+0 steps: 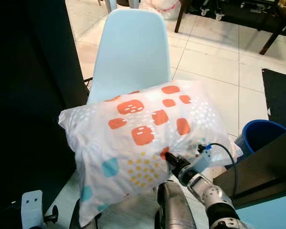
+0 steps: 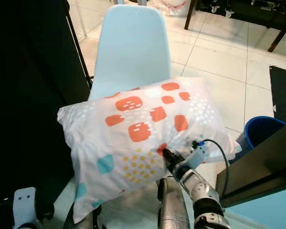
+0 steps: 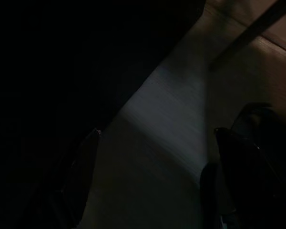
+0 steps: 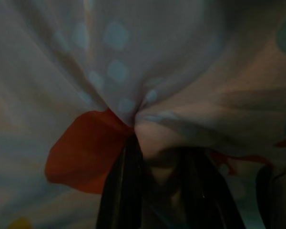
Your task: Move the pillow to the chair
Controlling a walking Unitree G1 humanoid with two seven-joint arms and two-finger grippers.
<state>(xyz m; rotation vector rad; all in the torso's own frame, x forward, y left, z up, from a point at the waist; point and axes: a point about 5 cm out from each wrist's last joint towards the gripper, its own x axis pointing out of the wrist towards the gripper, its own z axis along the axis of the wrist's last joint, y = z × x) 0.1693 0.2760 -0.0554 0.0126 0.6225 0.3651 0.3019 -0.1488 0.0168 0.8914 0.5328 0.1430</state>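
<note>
One pale blue chair (image 1: 132, 52) on white tiled floor (image 1: 214, 57), pillow (image 1: 143, 138) above.

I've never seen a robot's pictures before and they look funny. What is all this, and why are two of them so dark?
These come from a walking robot's cameras. The two bright pictures are its two eyes, looking down. You see its silver right arm, and the right gripper, two long black fingers, pinching a white pillow with orange and blue spots. The pillow is held up in front of a pale blue chair. A blue bin stands on the tiled floor. The dark pictures come from small cameras on its wrists. The right one is pressed close to the pillow cloth. The left one is dark because the left gripper hangs in shadow well above the floor, its fingers apart.
</note>
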